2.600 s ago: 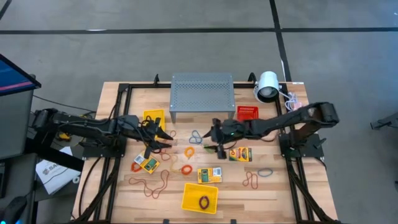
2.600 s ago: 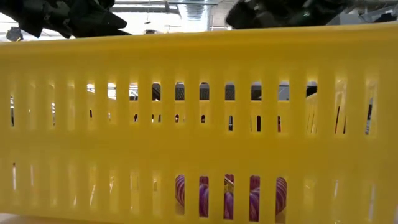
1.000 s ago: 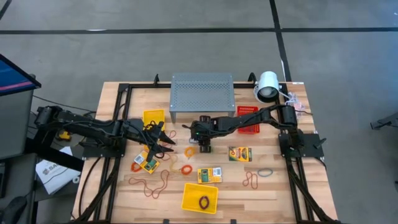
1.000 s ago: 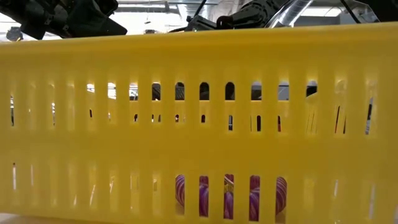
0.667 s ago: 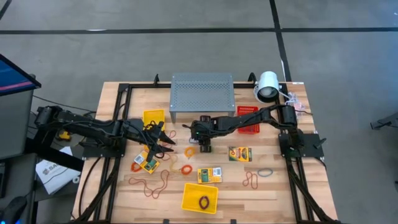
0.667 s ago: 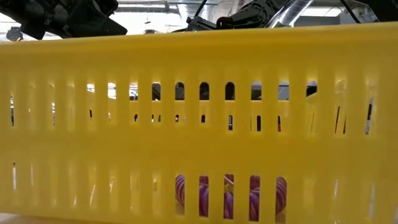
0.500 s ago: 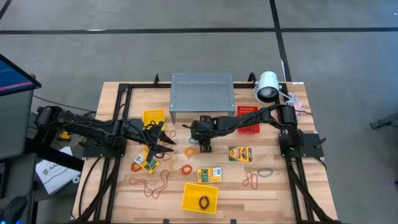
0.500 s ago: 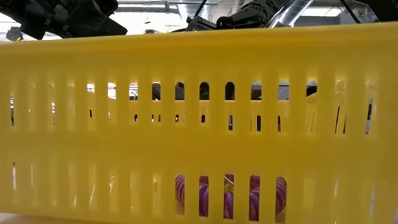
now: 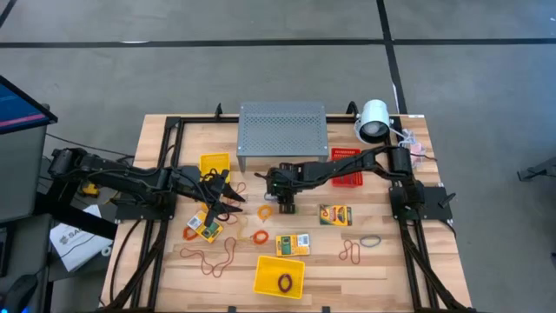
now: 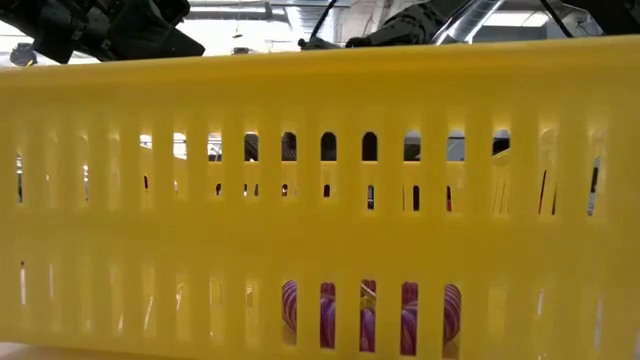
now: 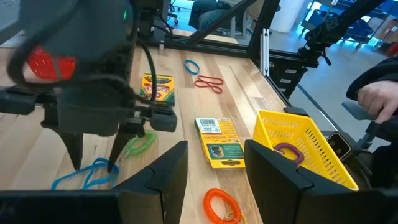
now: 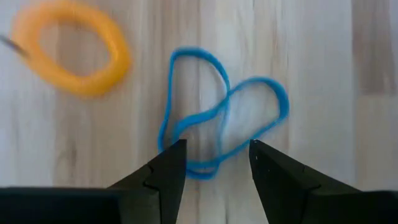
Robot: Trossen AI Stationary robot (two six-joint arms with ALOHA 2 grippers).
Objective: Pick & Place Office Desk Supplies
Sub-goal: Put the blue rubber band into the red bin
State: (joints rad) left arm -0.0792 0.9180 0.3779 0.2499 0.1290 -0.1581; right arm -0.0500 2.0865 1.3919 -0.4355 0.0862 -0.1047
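A blue rubber band, twisted into a figure eight, lies flat on the wooden table. My right gripper points steeply down over it, open, one finger on each side of the band's nearest loop; it also shows at the table's middle and in the left wrist view. An orange band and a green band lie close by. Three crayon boxes lie flat. My left gripper hovers at the left, open, nothing between its fingers. My right gripper comes at the blue band's near loop from above, and that loop runs between its open fingers. I cannot tell whether the fingertips touch the band or the table.
A grey perforated stand and a white lamp stand at the far edge. A red basket sits beside the stand and a yellow basket at far left. Another yellow basket holds a band at the near edge. More loose bands.
Over the last second nothing has visibly moved. Before that, my right gripper went toward the table's left edge, from beside the right-hand crayon box to over the blue band.
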